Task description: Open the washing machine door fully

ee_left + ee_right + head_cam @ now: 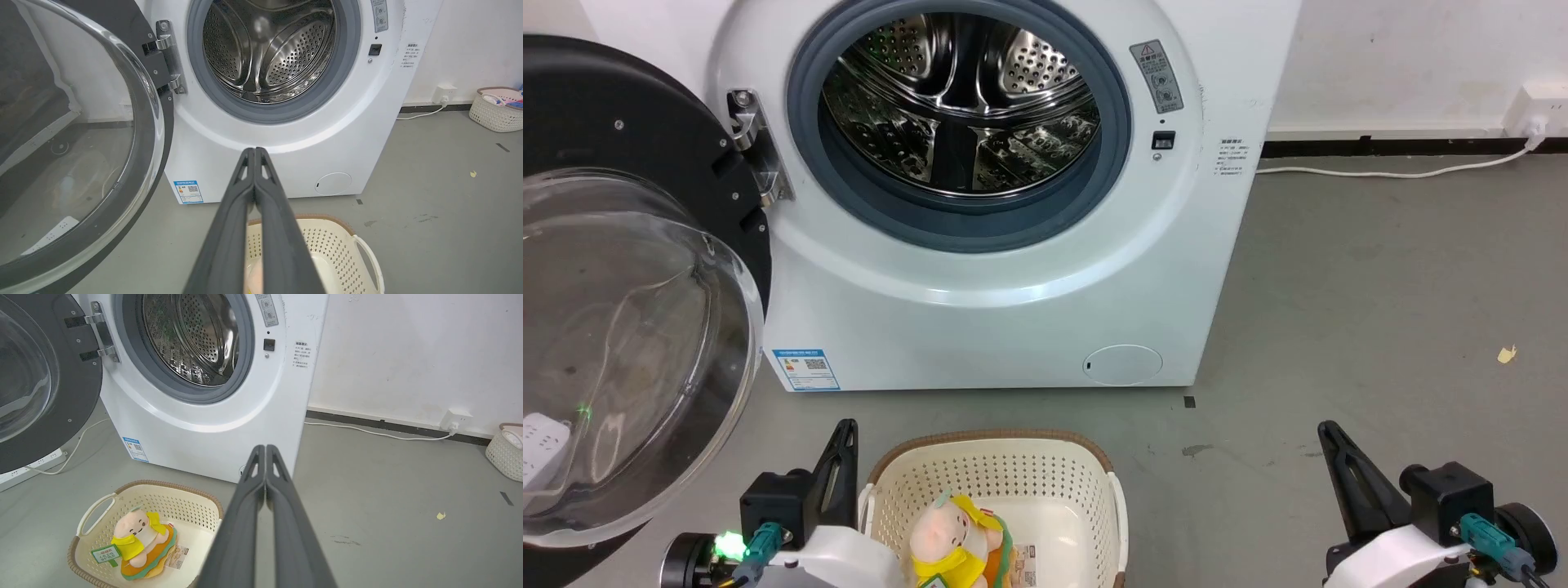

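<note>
The big round shiny black washing machine door, with its bulging see-through glass bowl in the middle, is swung out wide on the robot's left. It hangs from the silver metal hinge at the left side of the white boxy washing machine. The round hole with the grey rubber ring is not covered, and you can see right into the shiny steel drum full of little holes. The left claw is low down beside the cream plastic basket, where a pink and yellow soft toy lies. Its two dark fingers are pressed together with nothing between them. The right claw is low on the other side, also pressed together and holding nothing. The left claw is close to the door, and the right claw is well away from it. The door looks stiff and a bit heavy, and it should swing easily on its hinge. The glass looks smooth and slippery and could crack, so the black rim is the better place to push. I cannot see the handle. The door looks open nearly all the way, so only a soft push may be needed.
</note>
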Controlling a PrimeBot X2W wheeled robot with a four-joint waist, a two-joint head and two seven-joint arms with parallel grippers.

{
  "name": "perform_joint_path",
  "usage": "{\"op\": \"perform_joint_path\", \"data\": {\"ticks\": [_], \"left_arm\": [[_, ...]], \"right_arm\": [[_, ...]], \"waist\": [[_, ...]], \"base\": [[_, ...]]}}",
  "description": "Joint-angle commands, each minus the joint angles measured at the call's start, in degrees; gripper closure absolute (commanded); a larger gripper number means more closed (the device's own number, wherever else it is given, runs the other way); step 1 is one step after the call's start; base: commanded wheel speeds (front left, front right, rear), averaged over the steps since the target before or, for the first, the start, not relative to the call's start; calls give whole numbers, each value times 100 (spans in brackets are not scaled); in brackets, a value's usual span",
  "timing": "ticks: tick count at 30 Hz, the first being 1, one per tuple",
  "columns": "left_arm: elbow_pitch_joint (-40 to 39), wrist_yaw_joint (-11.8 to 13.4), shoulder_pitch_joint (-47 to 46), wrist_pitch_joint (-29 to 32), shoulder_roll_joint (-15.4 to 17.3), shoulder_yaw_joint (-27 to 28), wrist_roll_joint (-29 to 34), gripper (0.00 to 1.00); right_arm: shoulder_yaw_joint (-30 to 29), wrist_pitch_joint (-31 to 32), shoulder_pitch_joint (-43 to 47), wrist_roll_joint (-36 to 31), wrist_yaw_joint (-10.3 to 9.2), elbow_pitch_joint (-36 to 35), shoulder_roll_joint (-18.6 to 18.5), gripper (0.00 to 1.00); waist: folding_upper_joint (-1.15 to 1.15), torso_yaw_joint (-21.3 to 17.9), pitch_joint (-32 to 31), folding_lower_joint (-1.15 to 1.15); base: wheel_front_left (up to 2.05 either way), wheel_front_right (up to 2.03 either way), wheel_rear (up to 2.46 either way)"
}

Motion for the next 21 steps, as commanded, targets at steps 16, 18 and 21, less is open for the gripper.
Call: {"op": "perform_joint_path", "data": {"ticks": [16,18,21], "left_arm": [[-110,16,-121,200,1,100,145,100],[-116,17,-126,215,0,107,152,100],[-116,17,-126,215,0,107,152,100]], "right_arm": [[10,199,-169,-98,4,-104,24,100],[10,214,-174,-103,5,-108,24,100],[10,214,-174,-103,5,-108,24,100]], "waist": [[0,-26,10,0],[0,-28,10,0],[0,-28,10,0]], "base": [[0,0,0],[0,0,0],[0,0,0]]}}
